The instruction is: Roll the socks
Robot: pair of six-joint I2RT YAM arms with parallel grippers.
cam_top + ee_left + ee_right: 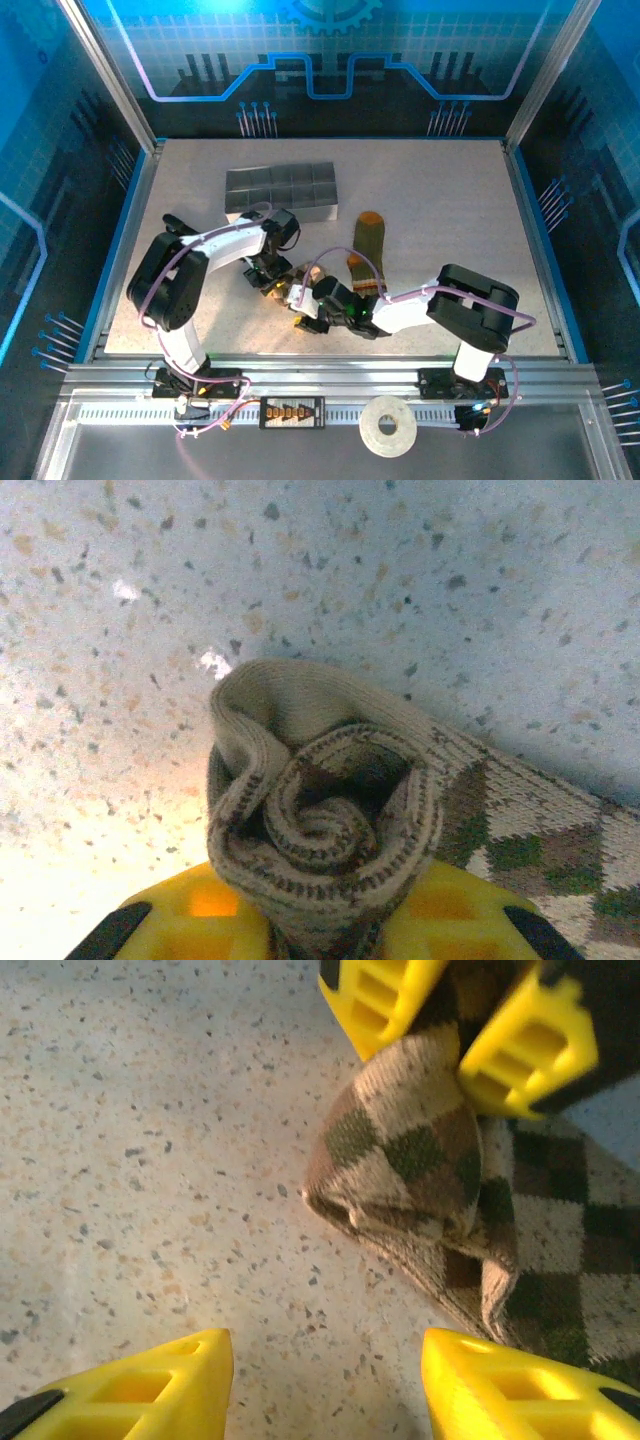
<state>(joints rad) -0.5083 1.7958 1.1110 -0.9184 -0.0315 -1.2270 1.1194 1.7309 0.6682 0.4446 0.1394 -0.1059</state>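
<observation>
The left claw (455, 1020) is clamped on the rolled end of the argyle sock (320, 810). The right claw (325, 1380) stands spread and empty, with the sock just ahead of it, to the right. My worry: held by 1 pinch alone, the springy coil may loosen or slip out. The coil's axis points back into the left claw; its flat leg trails to that claw's right. The green sock (368, 250) lies off the right claw's right flank, its length running away from the arms' bases.

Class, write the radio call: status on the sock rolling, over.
Left gripper shut on rolled end of argyle sock. Right gripper open, empty, just beside it. Green sock flat, unrolled. Grey tray well clear.
</observation>
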